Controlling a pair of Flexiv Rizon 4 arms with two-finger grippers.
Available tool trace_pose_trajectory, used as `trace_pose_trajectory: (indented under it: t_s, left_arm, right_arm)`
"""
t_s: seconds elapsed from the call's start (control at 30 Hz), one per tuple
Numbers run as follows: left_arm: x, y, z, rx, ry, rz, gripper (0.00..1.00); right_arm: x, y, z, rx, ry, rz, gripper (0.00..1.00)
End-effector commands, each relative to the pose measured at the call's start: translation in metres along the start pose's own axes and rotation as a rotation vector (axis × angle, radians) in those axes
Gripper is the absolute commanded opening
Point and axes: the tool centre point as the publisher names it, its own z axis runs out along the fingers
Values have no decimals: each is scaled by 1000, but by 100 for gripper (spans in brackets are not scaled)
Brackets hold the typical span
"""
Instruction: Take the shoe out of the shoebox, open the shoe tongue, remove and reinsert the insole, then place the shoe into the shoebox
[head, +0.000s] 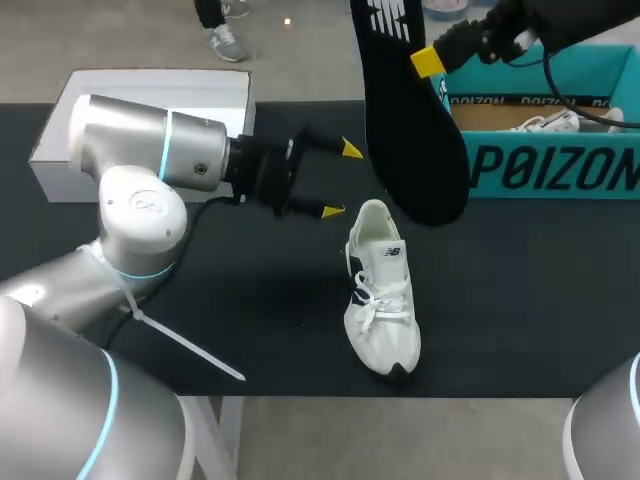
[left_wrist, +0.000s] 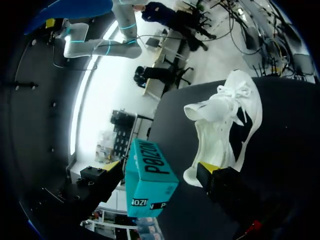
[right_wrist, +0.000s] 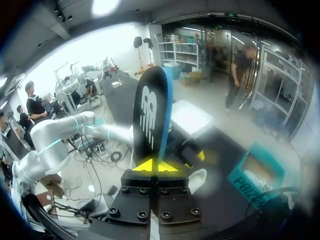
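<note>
My right fingers (head: 427, 62) clamp the dark insole (head: 410, 130) aloft; left fingers (head: 333, 211) spread wide, shoe (head: 382, 300) at their five o'clock.

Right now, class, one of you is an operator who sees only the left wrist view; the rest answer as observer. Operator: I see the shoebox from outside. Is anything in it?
Observer: Yes. A second white shoe lies inside the shoebox.
Operator: I cannot make out the insole. Where is it?
Observer: The right jaws are shut on the insole and hold it upright in the air, clear of the shoe on the table.
</note>
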Motion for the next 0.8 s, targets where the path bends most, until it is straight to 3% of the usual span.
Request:
trace_pose_trajectory:
  t_s: [0.03,0.4,0.8]
  left_arm:
    - [8,0,-7,42,-267,33,100]
    - [-11,-9,4,81,-341,125,100]
    - [-42,-20,19,72,-326,201,100]
  right_arm:
    - [0,3,1,5,0,1,0]
    - [0,3,1,5,0,1,0]
    - [0,3,1,5,0,1,0]
